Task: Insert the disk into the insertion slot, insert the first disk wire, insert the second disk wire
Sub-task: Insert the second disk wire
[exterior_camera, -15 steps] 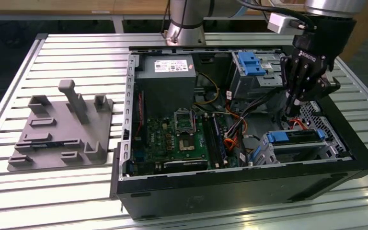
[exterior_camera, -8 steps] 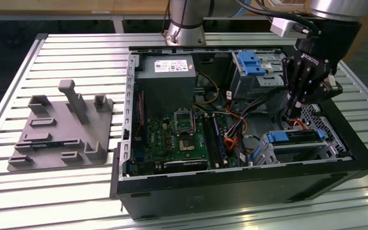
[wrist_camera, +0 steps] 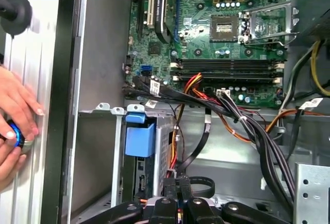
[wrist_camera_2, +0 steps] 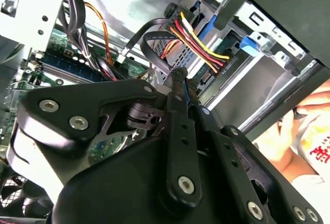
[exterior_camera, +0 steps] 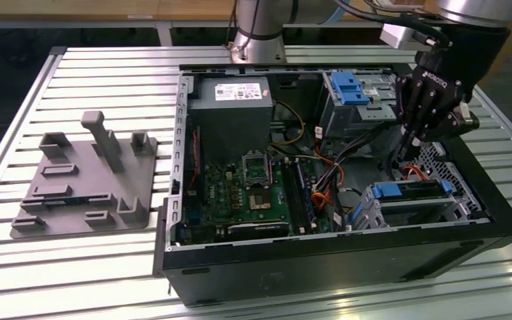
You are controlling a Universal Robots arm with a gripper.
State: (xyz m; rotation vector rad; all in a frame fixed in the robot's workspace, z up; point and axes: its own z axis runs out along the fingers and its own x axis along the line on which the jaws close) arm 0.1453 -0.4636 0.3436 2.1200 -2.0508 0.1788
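Disk (exterior_camera: 407, 191), framed by its blue carrier, sits inside the insertion slot (exterior_camera: 421, 212), at the near corner of the computer case (exterior_camera: 327, 261) on the exterior view's right. That first step looks done. The hand (exterior_camera: 409, 157) hangs just over the far end of the slot. In both wrist views its fingers (wrist_camera: 170, 184) are drawn almost together, and they appear to pinch the end of a flat black disk wire (wrist_camera: 205, 128), which loops up and away from them. I judge this wire as gripped but not yet plugged in, since its end is well apart from the disk's blue handle (wrist_camera: 140, 139).

Close by, a bundle of red and yellow power wires (wrist_camera_2: 198, 41) hangs toward the slot. Whether any of these wires is already seated in the disk I cannot tell. So both wire steps seem left to do, with one of them in hand.

Further out lies the green motherboard (exterior_camera: 247, 193). At the far side stands the larger drive bay with its blue latch (exterior_camera: 349, 87). The case rests on a slatted bench (exterior_camera: 105, 67), and a grey fixture plate (exterior_camera: 78, 193) lies well apart on the exterior view's left.
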